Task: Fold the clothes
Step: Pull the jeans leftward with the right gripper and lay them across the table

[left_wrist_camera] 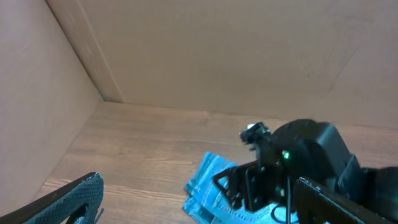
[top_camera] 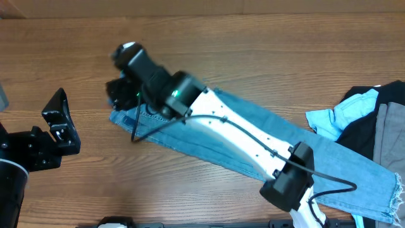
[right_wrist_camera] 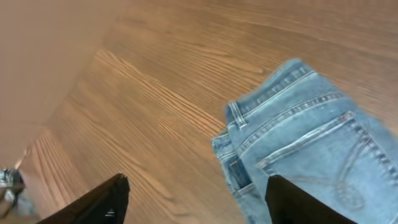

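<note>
Right claw (right_wrist_camera: 198, 184): fingers spread, nothing between them, hanging above the waist end of the garment with bare wood under its left finger. Not gripping.

Below and right of it lay the long light-blue denim jeans (right_wrist_camera: 311, 134), back side up. The seamed waistband (right_wrist_camera: 273, 93) was bunched at the corner and the stitched back pocket (right_wrist_camera: 323, 152) lay flat.

From overhead the jeans ran as one narrow strip slantwise across the brown wooden worktop (top_camera: 266, 44), waist at the left and frayed hem (top_camera: 395, 193) at the far right. The right arm lay along most of that length.

Left claw (top_camera: 60, 117): wide open and empty, high over bare wood, well apart from the waist end.

A heap sat at the right edge: bright cyan shirt (top_camera: 345, 117), black garment (top_camera: 361, 136), grey garment (top_camera: 389, 133). It appeared to touch the leg end.

Judged step: a crosswise fold, waist toward hem.
- Pinch the waistband through all its layers at the near corner, not just the top fold, since the bunched corner could slip out.
- Use the left claw on the other waist corner so the edge travels square.
- Carry low and lay down slowly.
- Stop short of the heap so the cyan shirt is not dragged in.
</note>
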